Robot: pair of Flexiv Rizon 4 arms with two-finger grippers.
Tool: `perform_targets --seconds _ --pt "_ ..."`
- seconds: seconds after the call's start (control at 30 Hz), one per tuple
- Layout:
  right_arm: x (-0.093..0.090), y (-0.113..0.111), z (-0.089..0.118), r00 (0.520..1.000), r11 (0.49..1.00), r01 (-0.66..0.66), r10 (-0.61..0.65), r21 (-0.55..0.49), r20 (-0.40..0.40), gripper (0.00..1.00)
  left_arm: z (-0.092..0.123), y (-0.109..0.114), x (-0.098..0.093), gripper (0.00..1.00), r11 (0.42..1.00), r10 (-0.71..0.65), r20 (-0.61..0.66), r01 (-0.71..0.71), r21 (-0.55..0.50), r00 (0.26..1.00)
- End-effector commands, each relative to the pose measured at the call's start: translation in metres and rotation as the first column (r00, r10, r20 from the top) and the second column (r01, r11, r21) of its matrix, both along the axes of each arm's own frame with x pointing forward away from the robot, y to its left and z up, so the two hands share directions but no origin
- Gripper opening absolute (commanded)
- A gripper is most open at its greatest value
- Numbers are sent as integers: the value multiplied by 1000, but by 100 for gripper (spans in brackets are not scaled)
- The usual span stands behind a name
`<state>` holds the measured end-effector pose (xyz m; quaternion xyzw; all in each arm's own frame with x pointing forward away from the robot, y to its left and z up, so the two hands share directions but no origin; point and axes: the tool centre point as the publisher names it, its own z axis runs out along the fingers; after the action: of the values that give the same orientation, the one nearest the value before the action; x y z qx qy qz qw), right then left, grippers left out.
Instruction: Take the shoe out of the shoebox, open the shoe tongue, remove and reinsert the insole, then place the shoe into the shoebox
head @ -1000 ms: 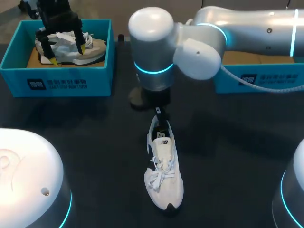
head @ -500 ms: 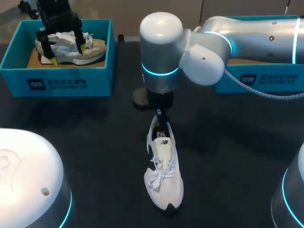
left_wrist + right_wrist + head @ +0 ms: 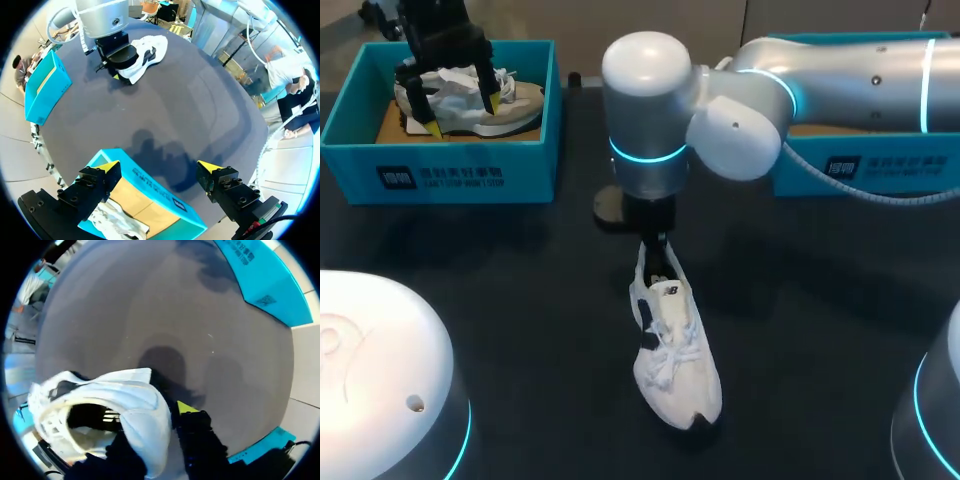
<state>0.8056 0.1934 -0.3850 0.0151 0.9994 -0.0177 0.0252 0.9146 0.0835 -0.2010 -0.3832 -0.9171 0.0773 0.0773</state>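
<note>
A white shoe (image 3: 675, 360) with white laces lies on the dark table's middle, toe toward the front edge. My right gripper (image 3: 658, 245) stands at its heel, reaching in from the right. In the right wrist view the shoe's (image 3: 135, 400) heel wall sits pinched between both fingers of that gripper (image 3: 157, 425), which is shut on it. My left gripper (image 3: 460, 100) hangs open over the left teal shoebox (image 3: 440, 165). From the left wrist, the open gripper (image 3: 159, 170) is above that shoebox (image 3: 150, 195), with the white shoe (image 3: 145, 52) far ahead.
The left shoebox holds a second, beige shoe (image 3: 510, 105) with white laces (image 3: 445, 85). Another teal shoebox (image 3: 860, 165) stands at the back right under my right arm. Round white robot bases sit at both front corners.
My right gripper has closed on the shoe's heel. The shoe has turned, its toe swinging toward the right. The left arm has not moved.
</note>
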Motion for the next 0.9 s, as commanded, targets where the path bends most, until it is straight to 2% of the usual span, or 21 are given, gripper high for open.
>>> perform_targets --seconds 0.03,0.1,0.27,0.4,0.43,0.5,0.9 --pt "-7 -4 22 1000 1000 14 -13 -14 17 0 0 0 1 100 1000 -1 -1 1 3 1000" --pt "-8 -7 29 999 1000 21 -21 -18 28 0 0 0 1 100 1000 -1 -1 1 3 1000" --pt "-3 -30 64 998 998 20 -17 -66 57 0 0 0 1 100 1000 -1 -1 1 3 1000" --pt "4 -51 97 996 995 26 -18 -98 83 0 0 0 1 100 1000 -1 -1 1 3 1000" --pt "10 -61 115 995 995 6 3 -100 98 0 0 0 1 100 1000 -1 -1 1 3 1000" --pt "17 -75 135 996 998 -4 11 -70 90 0 0 0 1 100 1000 -1 -1 1 3 1000" --pt "17 -75 135 996 998 -4 11 -70 90 0 0 0 1 100 1000 -1 -1 1 3 1000"
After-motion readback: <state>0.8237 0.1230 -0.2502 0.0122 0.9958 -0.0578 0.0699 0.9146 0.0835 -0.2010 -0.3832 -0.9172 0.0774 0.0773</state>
